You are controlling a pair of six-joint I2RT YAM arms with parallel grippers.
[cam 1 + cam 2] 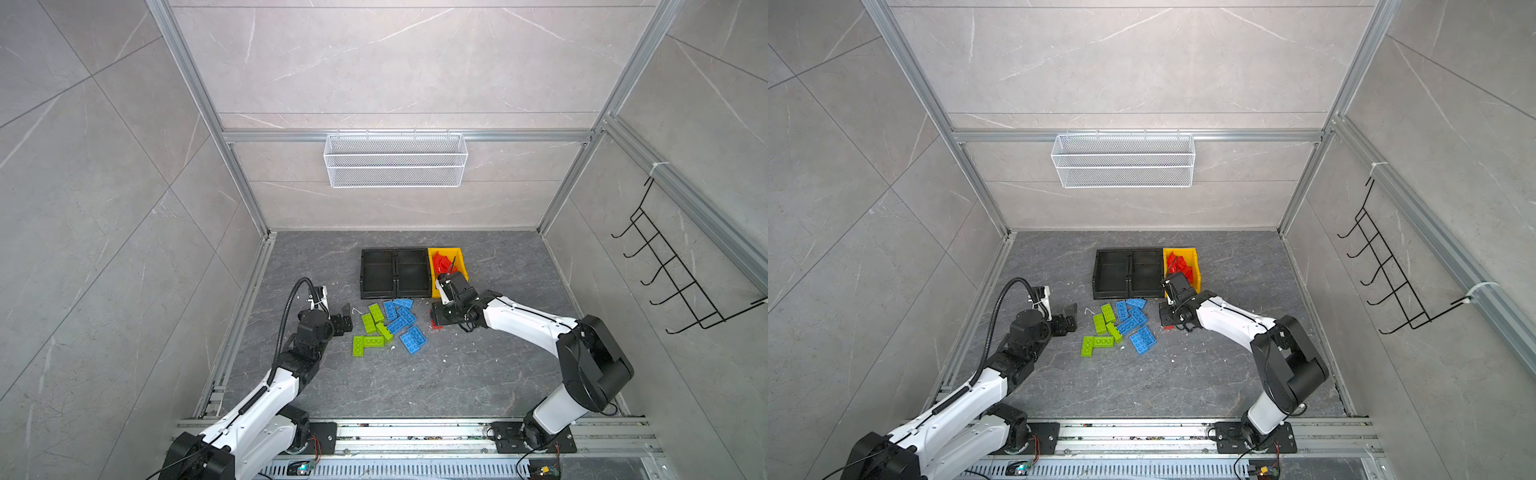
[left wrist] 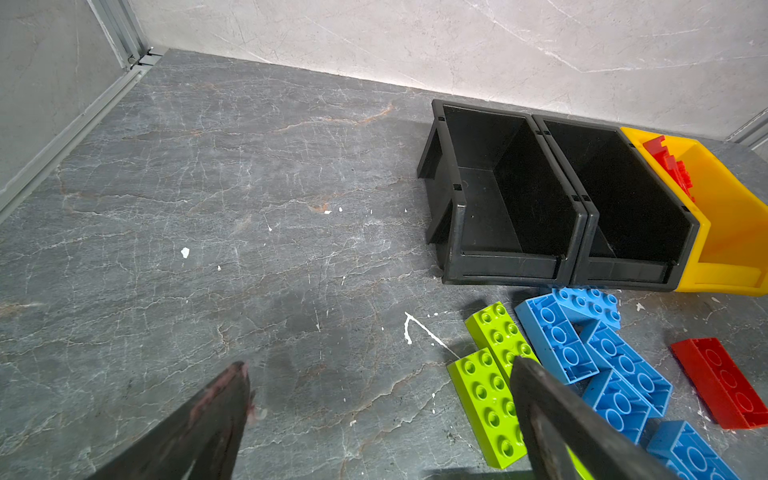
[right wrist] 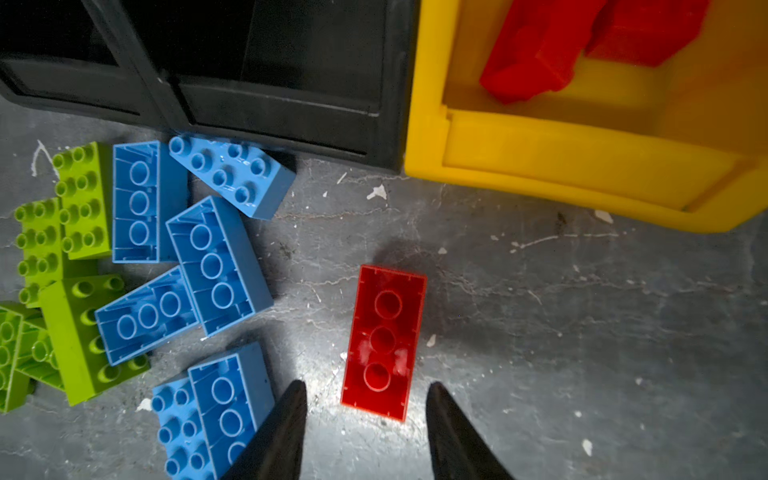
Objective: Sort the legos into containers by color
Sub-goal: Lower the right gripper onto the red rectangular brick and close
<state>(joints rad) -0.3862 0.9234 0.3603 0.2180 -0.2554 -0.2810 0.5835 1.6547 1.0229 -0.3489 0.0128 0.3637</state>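
My right fingers (image 3: 286, 415) stand parted on either side of one end of a flat red rectangular plastic brick (image 3: 383, 340), not touching it. That brick lies alone on the surface, hollow side up with three round tubes showing, near the front of the yellow open-top plastic bin (image 3: 540, 166). More red bricks (image 1: 441, 262) are piled inside that bin. In both top views two black open-top plastic bins (image 1: 377, 272) sit to its left, side by side and touching. In front of them the blue studded bricks (image 1: 404, 322) lie in a loose cluster, several upside down, and the lime green studded bricks (image 1: 371, 328) crowd against their left side. My left fingers (image 2: 224, 403) are spread wide with nothing between them, hovering just left of the green group. The surface (image 1: 415, 382) is dark grey and stone-patterned, veined and flecked with white specks. Pale grey tiled walls (image 1: 395, 62) framed by aluminium rails (image 1: 270, 136) close it in, and a white wire mesh basket (image 1: 395, 160) hangs on the back wall. In both top views my right arm covers most of the lone red brick, while the right wrist view shows it whole. The left wrist view looks into the black bins down to their bare floors.
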